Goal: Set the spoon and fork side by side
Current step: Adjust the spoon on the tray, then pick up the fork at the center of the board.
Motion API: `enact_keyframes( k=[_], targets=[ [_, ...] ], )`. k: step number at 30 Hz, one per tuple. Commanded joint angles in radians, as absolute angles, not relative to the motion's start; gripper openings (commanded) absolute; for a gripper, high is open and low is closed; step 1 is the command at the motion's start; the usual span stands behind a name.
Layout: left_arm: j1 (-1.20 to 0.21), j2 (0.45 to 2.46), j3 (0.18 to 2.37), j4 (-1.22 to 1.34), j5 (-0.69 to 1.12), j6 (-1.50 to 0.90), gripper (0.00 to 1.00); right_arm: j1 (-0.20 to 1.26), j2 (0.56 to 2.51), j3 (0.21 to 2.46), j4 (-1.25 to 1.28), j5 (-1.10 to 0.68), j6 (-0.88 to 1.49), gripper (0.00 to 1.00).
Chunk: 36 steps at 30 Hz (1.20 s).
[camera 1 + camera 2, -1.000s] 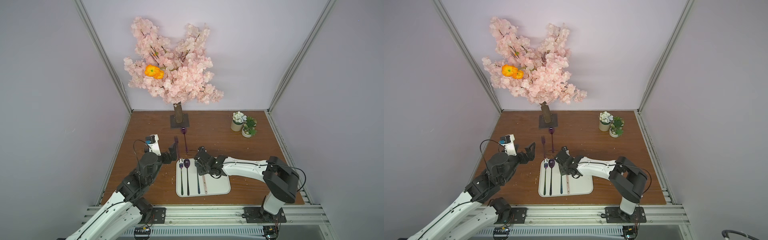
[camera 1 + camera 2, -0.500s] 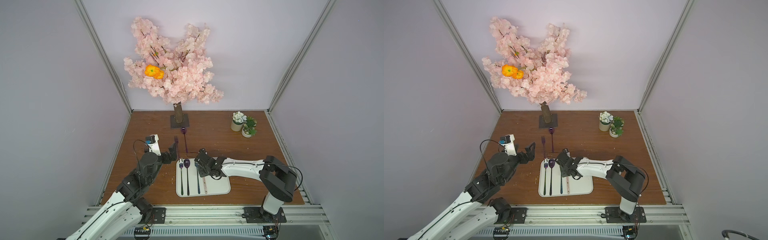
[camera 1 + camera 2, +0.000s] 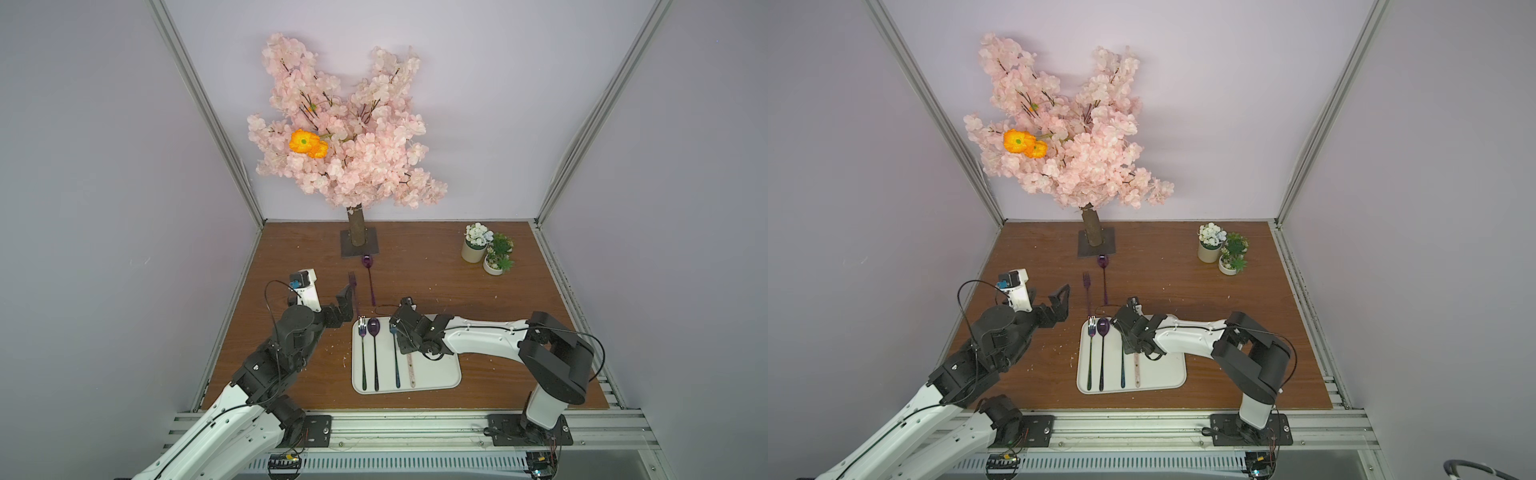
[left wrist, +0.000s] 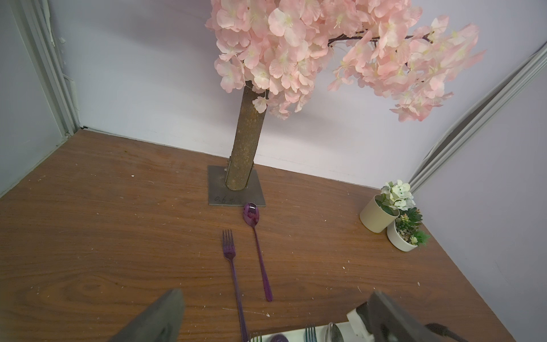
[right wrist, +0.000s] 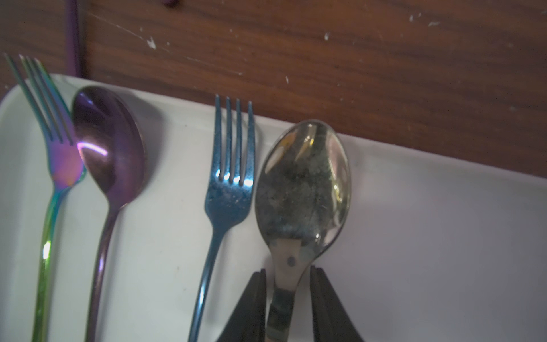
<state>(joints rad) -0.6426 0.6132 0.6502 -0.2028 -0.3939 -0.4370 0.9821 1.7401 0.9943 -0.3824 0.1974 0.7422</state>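
A white tray holds an iridescent fork beside a purple spoon, then a blue fork beside a silver spoon with a pink handle. My right gripper straddles that silver spoon's neck, jaws narrow with a thin gap on each side; in both top views it hides the bowl. A purple fork and a purple spoon lie side by side on the table. My left gripper hangs wide open and empty, near that fork's handle.
A pink blossom tree on a metal base plate stands at the back middle, just behind the purple spoon's bowl. Two small potted plants sit at the back right. Metal frame rails border the brown table.
The right jaws have narrowed round the silver spoon's neck. The right arm has shifted only slightly; the left arm and all the cutlery look unmoved.
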Motion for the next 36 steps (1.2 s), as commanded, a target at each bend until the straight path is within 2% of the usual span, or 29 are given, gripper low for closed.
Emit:
enact_keyframes(
  k=[1,7,12,16,20,27,32,36],
  targets=[
    [-0.634,0.607,0.642,-0.210,-0.403,-0.440,0.99,0.982,1.753,0.965,-0.393,0.190,0.759,0.29],
    [-0.634,0.607,0.641,-0.204,-0.412,-0.445,0.99,0.983,1.674,0.979,-0.425,0.205,0.761,0.35],
    [-0.634,0.636,0.646,-0.216,-0.443,-0.483,0.99,0.981,1.523,0.963,-0.432,0.262,0.736,0.49],
    [-0.634,0.694,0.642,-0.221,-0.453,-0.545,0.99,0.931,1.488,0.996,-0.398,0.250,0.655,0.50],
    [-0.608,0.765,0.630,-0.237,-0.493,-0.605,0.99,0.864,1.591,1.122,-0.378,0.196,0.538,0.47],
    [-0.506,0.820,0.577,-0.227,-0.381,-0.723,0.99,0.850,1.906,1.458,-0.329,0.115,0.414,0.41],
    [-0.497,0.710,0.576,-0.341,-0.567,-0.771,0.99,0.863,2.137,1.722,-0.338,0.031,0.394,0.38],
    [-0.497,0.590,0.570,-0.375,-0.627,-0.746,1.00,0.873,2.309,1.934,-0.429,0.042,0.387,0.36]
  ],
)
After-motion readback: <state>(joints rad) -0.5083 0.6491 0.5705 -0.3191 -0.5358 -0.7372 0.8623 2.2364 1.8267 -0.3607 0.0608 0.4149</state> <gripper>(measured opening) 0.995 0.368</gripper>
